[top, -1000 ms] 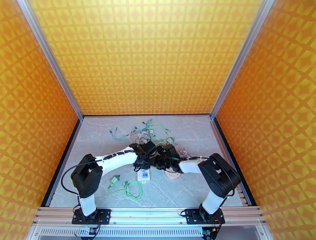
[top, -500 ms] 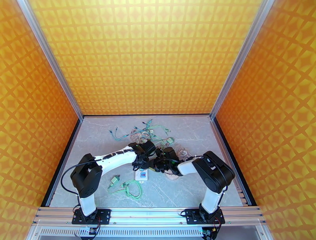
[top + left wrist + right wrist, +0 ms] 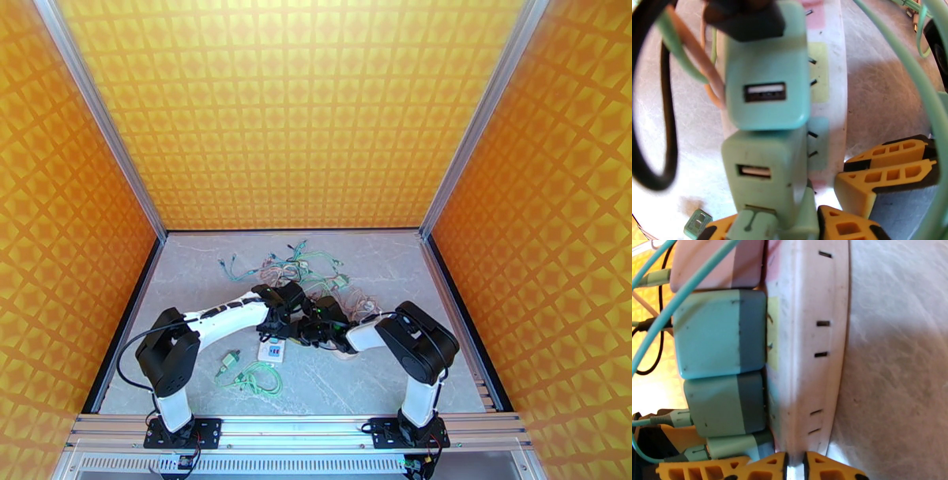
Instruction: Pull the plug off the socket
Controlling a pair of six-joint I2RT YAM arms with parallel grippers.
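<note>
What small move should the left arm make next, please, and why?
Probably tighten the left gripper on the nearest teal adapter: its fingers flank it but firm contact is unclear, it sits fully seated in the power strip, and the right gripper pinches the strip's edge to brace it.

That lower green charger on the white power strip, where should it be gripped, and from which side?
Grip the lower green charger by its two flat sides across the white power strip, coming from the USB-port end. The upper charger butts against it along the row, so those sides look freest, and its boxy body stands square off the strip, favouring a straight pull.
</note>
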